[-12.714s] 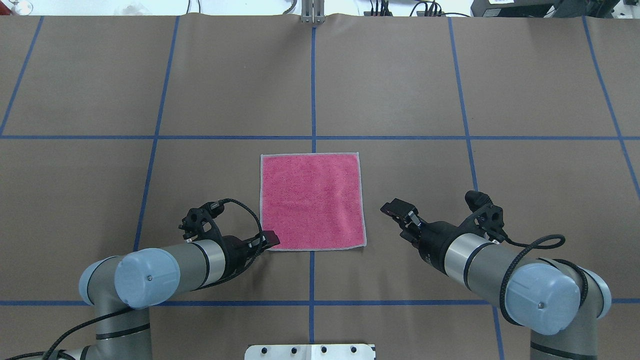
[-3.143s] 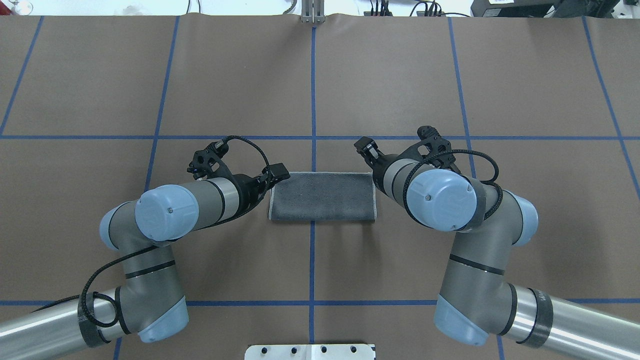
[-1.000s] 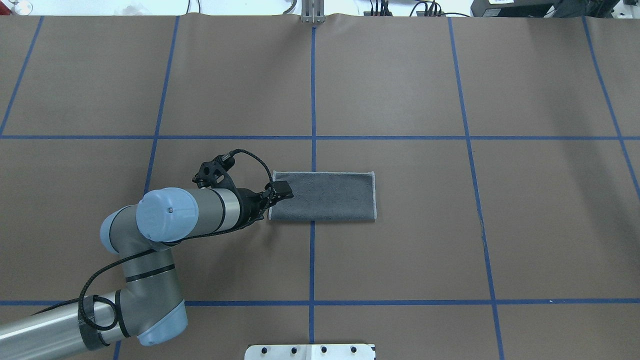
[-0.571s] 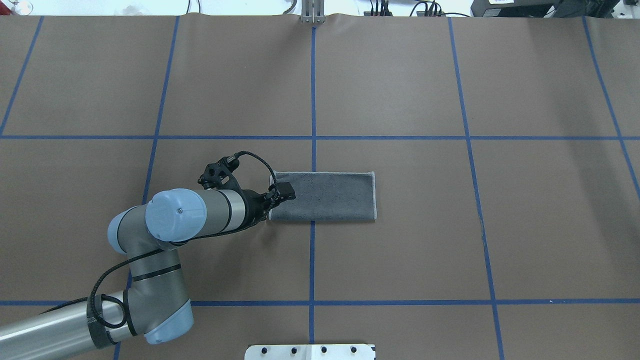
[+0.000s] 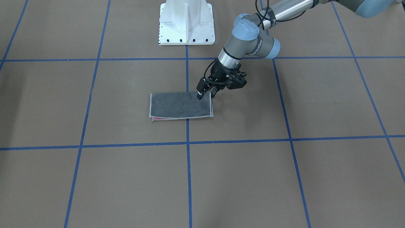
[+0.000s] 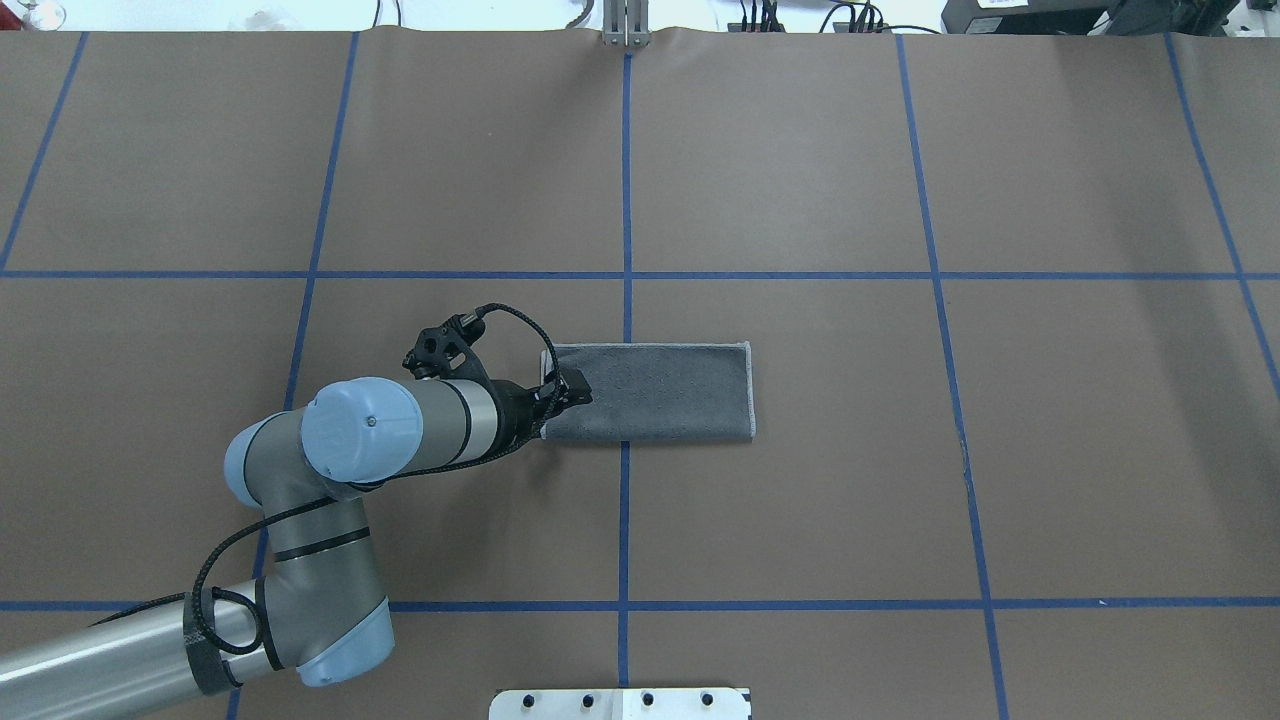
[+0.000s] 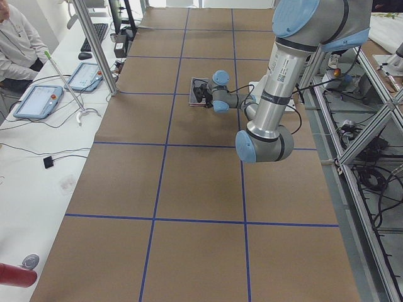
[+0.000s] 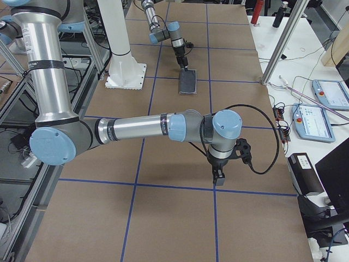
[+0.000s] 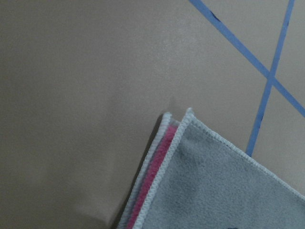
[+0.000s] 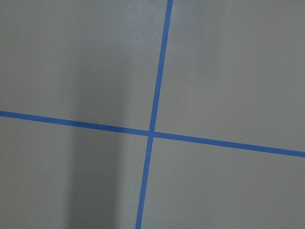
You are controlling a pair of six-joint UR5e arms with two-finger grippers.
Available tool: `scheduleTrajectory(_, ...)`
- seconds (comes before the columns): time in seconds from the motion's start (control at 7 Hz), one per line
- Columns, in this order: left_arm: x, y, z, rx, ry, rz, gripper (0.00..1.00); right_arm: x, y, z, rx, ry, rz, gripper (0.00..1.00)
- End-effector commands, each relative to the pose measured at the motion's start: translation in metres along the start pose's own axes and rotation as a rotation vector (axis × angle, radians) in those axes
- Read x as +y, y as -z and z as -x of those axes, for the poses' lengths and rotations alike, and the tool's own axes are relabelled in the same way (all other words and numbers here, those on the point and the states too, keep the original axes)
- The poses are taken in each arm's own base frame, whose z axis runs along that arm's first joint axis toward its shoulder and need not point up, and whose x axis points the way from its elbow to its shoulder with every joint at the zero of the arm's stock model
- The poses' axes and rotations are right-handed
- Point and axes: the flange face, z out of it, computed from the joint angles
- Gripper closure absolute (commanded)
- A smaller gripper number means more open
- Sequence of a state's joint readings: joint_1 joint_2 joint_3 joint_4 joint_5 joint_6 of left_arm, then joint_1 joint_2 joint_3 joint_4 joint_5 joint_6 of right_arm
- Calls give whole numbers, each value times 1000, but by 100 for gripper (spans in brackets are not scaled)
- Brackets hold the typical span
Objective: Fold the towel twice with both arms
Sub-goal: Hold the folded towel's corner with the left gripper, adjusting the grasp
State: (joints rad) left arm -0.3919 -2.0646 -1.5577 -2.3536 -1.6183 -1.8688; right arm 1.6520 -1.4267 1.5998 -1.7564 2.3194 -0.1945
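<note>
The towel [image 6: 660, 392] is lying flat near the middle of the table [image 6: 800, 520], folded once into a rectangle with the dark grey face up and straddling a blue tape line [image 6: 625, 200].

The left arm [image 6: 400, 430] is reaching in at the towel's left short edge. In the front-facing view the left end effector [image 5: 206, 95] is sitting by the robot-side corner of that edge. Its fingers are reading as apart, one tip over the cloth and the other just off the edge. Contact can't be confirmed.

The right arm [image 8: 142, 128] is hanging over bare table well to the right of the towel. The right end effector [image 8: 219, 179] is showing only in the right side view, so can't tell whether its fingers are apart or together.

It is probably setting up the grip for the second fold, left edge over to right edge.

Doing it well:
- The wrist view is showing the two layers slightly offset at the corner, with a pink strip [image 9: 152, 186] peeking out beside the stitched edge [image 9: 209, 133]. The lower finger should be going under both layers, not just the grey top one.
- It should be closing firmly before lifting, since terry looks limp and likely to slip.
- It should be carrying low and straight across to the right. A grip at one corner is likely letting the far corner lag and skew.
- It should be laying stitched edge onto stitched edge and letting go only once the cloth is resting flat.
</note>
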Motion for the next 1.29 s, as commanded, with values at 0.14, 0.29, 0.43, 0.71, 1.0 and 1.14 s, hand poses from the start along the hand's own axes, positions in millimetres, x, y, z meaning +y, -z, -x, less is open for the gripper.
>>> scheduleTrajectory(0.14, 2, 5, -1, 6, -1, 7, 28, -2, 2, 1, 1, 2, -3, 0)
scheduleTrajectory(0.29, 2, 10, -2, 11, -3, 12, 28, -1, 1, 1, 0, 1, -2, 0)
scheduleTrajectory(0.43, 2, 14, -4, 16, -3, 12, 28, -1, 2, 1, 1, 2, -3, 0)
scheduleTrajectory(0.71, 3, 15, -4, 18, -3, 13, 28, 0, 1, 1, 1, 2, -3, 0)
scheduleTrajectory(1.0, 4, 18, -5, 16, -3, 28, 28, 0, 1, 1, 1, 0, -3, 0)
scheduleTrajectory(1.14, 4, 21, -7, 1, -2, 25, 28, 1, 1, 1, 0, -1, -2, 0)
